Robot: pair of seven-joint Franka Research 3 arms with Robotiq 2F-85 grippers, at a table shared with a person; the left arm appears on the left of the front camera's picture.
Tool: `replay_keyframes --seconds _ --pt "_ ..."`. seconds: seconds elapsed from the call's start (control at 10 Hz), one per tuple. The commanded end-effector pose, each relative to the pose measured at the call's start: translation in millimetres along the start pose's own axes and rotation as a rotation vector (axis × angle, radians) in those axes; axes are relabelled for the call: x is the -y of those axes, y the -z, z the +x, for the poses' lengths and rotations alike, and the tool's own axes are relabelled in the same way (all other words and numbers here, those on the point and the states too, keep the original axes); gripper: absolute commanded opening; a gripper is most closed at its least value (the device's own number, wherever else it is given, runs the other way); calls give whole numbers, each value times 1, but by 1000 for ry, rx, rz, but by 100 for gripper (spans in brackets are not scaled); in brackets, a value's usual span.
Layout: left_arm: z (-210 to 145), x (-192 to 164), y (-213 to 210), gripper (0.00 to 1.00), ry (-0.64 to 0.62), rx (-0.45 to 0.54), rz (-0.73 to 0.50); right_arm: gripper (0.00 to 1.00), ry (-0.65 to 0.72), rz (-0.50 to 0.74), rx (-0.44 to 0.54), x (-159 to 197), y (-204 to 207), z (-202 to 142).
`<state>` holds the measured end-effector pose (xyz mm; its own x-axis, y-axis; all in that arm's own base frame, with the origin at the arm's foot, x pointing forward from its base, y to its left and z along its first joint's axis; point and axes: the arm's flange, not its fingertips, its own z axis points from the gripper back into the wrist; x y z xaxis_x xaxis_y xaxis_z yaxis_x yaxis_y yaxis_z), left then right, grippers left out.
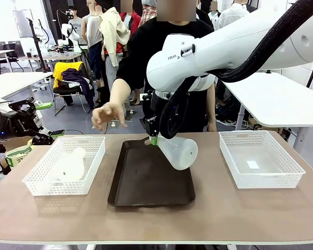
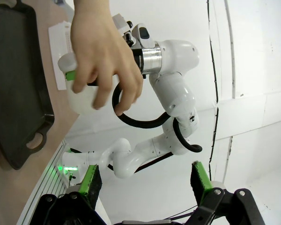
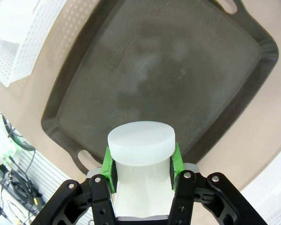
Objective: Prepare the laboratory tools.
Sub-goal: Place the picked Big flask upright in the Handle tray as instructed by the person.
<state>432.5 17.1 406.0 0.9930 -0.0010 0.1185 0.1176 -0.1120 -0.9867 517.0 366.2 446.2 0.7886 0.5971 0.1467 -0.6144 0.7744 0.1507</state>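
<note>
As the person across the table holds a hand [image 1: 108,115] out with its fingers drooping, above the far edge between the left basket [image 1: 52,187] and the dark tray [image 1: 146,182], the right gripper [image 1: 154,138] has its green pads [image 3: 108,166] clamped on the narrow neck of one flask [image 1: 180,151]. That flask is frosted, milky white and half see-through, and cone-shaped. It hangs tilted over the far right part of the tray, neck up toward the gripper and broad base slanting down to the right. I can't tell whether it touches the tray. From the right wrist, a flat round end of it sits snug between the two pads. The second flask [image 1: 70,165], the same cloudy white, lies on its side in the left basket with its neck toward the far side. The right basket [image 1: 271,181] stands well apart, on the other side of the tray. The left gripper [image 2: 145,177] sits by the table's left end, fingers spread wide, holding nothing.
</note>
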Motion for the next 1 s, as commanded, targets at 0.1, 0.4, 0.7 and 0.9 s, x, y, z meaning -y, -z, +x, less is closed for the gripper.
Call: replay_keyframes --seconds 0.1,0.4,0.7,0.9 --pt "-1 3 -1 100 6 -1 -7 0 1 -16 -3 0 1 -1" --pt "-1 3 -1 100 6 -1 -7 0 1 -16 -3 0 1 -1" --pt "-1 3 -1 100 6 -1 -7 0 1 -16 -3 0 1 -1" --pt "-1 3 -1 100 6 -1 -7 0 1 -16 -3 0 1 -1"
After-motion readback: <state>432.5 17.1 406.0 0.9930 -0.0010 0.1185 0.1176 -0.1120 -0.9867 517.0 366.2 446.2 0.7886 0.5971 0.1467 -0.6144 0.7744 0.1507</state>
